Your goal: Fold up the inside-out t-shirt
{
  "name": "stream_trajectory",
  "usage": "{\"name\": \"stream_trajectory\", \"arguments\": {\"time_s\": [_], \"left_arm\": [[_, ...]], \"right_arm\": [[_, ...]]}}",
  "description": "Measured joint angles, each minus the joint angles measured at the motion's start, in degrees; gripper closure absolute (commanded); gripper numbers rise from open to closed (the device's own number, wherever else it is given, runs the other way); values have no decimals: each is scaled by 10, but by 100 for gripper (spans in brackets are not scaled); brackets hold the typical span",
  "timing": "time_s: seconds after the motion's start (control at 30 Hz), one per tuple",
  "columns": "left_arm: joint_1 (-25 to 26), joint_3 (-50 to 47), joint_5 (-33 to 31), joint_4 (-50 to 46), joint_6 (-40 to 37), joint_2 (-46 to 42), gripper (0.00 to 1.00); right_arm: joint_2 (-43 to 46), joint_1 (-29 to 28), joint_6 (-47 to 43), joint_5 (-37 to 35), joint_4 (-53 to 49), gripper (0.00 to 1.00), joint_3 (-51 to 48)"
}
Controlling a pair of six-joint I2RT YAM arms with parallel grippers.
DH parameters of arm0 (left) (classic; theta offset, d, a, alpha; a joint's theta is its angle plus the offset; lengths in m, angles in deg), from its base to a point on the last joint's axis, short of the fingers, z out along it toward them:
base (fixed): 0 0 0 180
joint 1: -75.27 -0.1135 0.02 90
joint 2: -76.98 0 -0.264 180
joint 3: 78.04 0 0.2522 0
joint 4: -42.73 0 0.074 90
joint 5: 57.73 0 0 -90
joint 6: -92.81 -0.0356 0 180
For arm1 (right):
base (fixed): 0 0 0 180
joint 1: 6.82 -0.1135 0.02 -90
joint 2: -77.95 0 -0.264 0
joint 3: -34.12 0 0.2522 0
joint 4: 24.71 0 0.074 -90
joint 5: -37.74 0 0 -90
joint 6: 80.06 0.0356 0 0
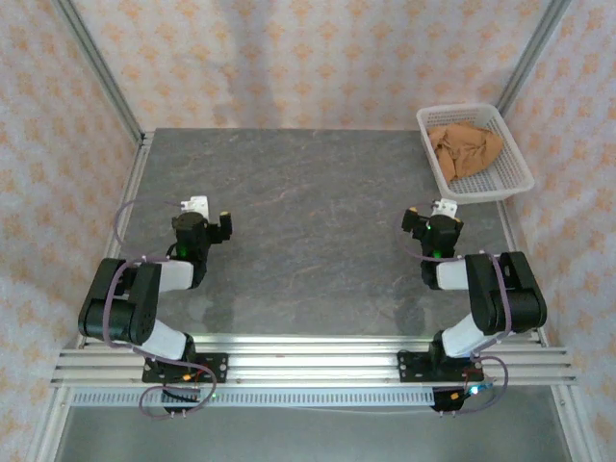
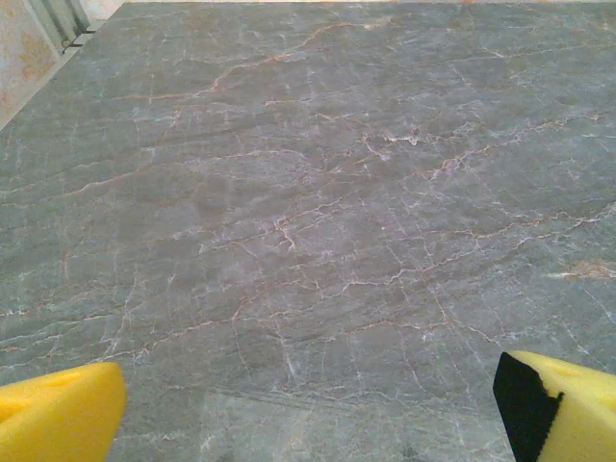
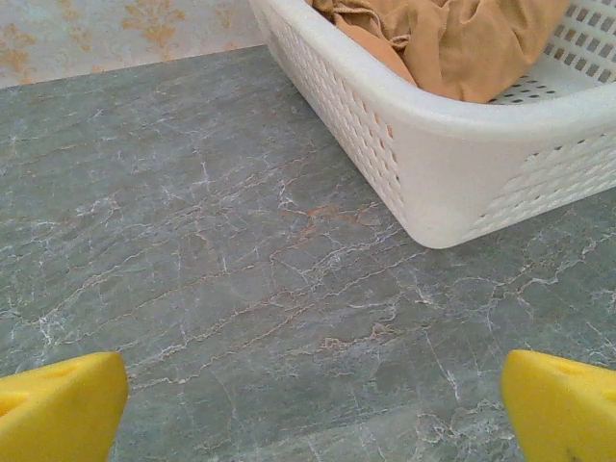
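From above, you see the inside-out t-shirt [image 1: 467, 146] bunched in the white basket [image 1: 510, 183] at the far right corner of the table [image 1: 308, 241]. The left gripper [image 1: 204, 219] hangs over the table's left part and the right gripper [image 1: 431, 219] just near of the basket, both apart from the cloth. In your left wrist view the yellow fingers [image 2: 58, 419] stand spread wide over grey marbled tabletop, grasping nothing. In your right wrist view the right gripper is likewise released and empty, with the basket's corner ahead and the t-shirt heaped inside
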Motion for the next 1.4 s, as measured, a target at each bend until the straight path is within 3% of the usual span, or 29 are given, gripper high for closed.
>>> {"name": "stream_trajectory", "arguments": {"time_s": [1.1, 1.23, 1.33, 1.4], "left_arm": [[0, 0, 1, -1, 0, 0, 0], [12, 52, 6, -126, -11, -36, 0], [57, 116, 7, -229, -25, -104, 0], [102, 153, 12, -287, -34, -160, 0]], "right_arm": [[0, 0, 0, -1, 1, 1, 0], [52, -39, -15, -75, 4, 1, -31], [178, -84, -16, -129, -80, 1, -26], [243, -89, 6, -173, -181, 1, 34]]}}
